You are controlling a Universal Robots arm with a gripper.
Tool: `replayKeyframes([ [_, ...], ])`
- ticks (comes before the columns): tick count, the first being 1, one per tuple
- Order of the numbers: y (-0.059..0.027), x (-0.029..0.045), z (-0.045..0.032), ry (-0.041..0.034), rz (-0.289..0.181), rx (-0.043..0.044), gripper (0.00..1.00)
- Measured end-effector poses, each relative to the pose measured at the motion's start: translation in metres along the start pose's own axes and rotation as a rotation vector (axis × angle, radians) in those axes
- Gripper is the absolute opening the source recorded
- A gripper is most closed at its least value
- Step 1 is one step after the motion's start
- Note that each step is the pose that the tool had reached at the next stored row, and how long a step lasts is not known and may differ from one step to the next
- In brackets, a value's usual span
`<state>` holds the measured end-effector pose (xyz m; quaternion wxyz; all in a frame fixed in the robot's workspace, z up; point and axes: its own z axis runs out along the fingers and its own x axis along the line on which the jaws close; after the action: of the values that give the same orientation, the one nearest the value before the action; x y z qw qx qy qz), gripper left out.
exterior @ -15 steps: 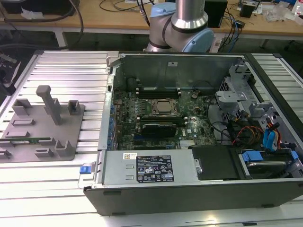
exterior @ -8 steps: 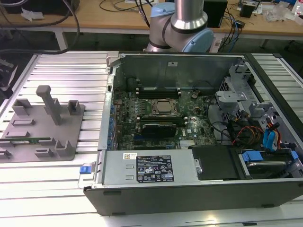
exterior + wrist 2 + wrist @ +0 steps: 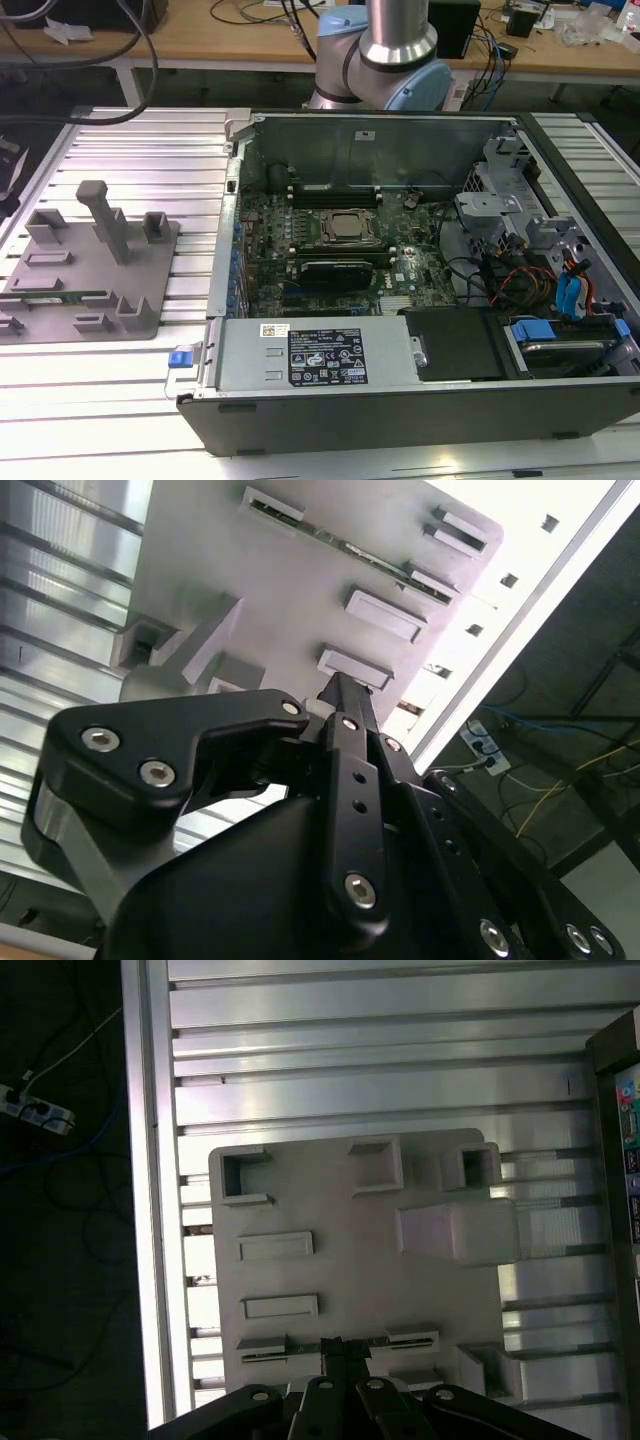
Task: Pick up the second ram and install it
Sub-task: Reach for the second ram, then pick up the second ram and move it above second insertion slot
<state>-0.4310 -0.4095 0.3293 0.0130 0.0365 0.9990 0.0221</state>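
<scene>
The second ram (image 3: 62, 295) is a thin green stick lying in its holders near the front edge of the grey tray (image 3: 70, 272), at the exterior view's left. In both wrist views I look down on that tray (image 3: 350, 1260). The ram (image 3: 400, 1340) runs as a narrow strip between two small holders, and it also shows as a strip (image 3: 350, 550). My gripper (image 3: 346, 1350) hangs above the middle of the stick, apart from it, with its black fingers together and nothing held. The black gripper (image 3: 345, 688) body covers part of the tray.
An open computer case (image 3: 420, 400) stands at the exterior view's right of the tray, with the green motherboard (image 3: 330, 265) on its floor and cables and drive bays (image 3: 560, 300) at its right. The tray carries raised grey blocks (image 3: 105, 215). Ribbed aluminium table (image 3: 380, 1040) lies around it.
</scene>
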Motion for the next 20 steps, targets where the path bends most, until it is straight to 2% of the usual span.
replayKeyframes([
  [2,-0.0029,0.0015,0.001,0.0001,0.0,0.0,0.08],
  [17,-0.0036,0.0016,0.0011,0.0,0.0,0.0,0.08],
  [18,-0.0036,0.0017,0.0011,0.0005,-0.007,-0.0002,0.08],
  [20,-0.0036,0.0016,0.0012,0.0041,-0.091,-0.002,0.08],
])
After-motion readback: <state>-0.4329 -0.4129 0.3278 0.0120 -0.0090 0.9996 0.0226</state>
